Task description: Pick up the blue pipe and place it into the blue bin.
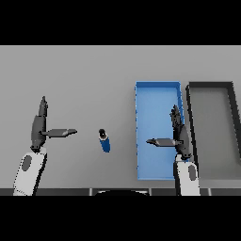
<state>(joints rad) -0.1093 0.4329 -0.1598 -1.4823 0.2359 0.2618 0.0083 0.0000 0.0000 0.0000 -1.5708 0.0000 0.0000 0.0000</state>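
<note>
Blue and short, the pipe stands upright on the grey counter, just left of the blue bin and apart from it, its dark end pointing up. Right of the blue bin, edge to edge, sits a dark grey bin. Over the blue bin's right wall hangs the right robot hand, fingers straight and spread wide, holding nothing. Well left of the blue bin, beyond the pipe, the left robot hand is likewise wide and empty.

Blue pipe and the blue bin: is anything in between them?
No. In the head view only bare grey table lies between the blue pipe and the blue bin.
</note>
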